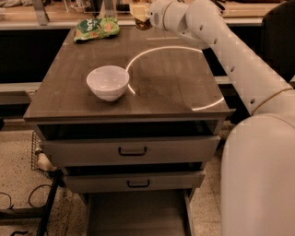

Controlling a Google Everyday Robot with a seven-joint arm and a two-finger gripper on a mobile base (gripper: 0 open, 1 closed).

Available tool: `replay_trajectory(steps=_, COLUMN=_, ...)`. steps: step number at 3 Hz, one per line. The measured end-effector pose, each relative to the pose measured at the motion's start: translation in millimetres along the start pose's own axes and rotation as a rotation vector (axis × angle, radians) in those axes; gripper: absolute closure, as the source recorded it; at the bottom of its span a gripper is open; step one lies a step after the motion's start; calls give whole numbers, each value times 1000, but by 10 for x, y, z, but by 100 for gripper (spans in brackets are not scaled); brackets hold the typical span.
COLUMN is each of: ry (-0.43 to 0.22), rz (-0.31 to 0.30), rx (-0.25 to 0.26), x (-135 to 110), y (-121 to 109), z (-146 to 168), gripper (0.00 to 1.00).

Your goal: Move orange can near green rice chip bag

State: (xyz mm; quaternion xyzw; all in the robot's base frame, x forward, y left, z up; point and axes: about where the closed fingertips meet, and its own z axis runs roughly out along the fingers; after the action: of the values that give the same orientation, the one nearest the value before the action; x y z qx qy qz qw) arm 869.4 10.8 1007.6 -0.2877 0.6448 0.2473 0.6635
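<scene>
- The gripper is at the far edge of the tabletop, right of centre. Its jaws are closed on the orange can, which looks to be carried well above the wood.
- The green rice chip bag lies flat at the back left corner, near the can and to its left, with bare wood between them.
- My main worry is overshoot. If I run too far left before lowering, the can or the jaws will press into the bag, crumple it, or push it off the back edge.
- The can is close to the rear edge. If I set it down with part of its base over the lip, it will tip or roll away.
- If I release it tilted or too high, I expect it to topple, since a light can rolls easily.
- The white bowl sits well forward of this path, so I judge it no hazard unless the arm swings low on the way out.
</scene>
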Motion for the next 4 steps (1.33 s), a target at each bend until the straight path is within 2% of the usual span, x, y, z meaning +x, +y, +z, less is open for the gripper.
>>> replay_trajectory(steps=1, ry=-2, rz=43, rx=2, x=245, y=259, z=186, gripper=100)
replay_trajectory(steps=2, ry=-1, rz=43, rx=3, x=248, y=254, z=184, gripper=100)
replay_trajectory(steps=3, ry=-1, rz=69, rx=10, x=287, y=196, z=252, gripper=100)
replay_trajectory(steps=4, ry=-7, rz=110, rx=16, x=445, y=0, z=437, gripper=100)
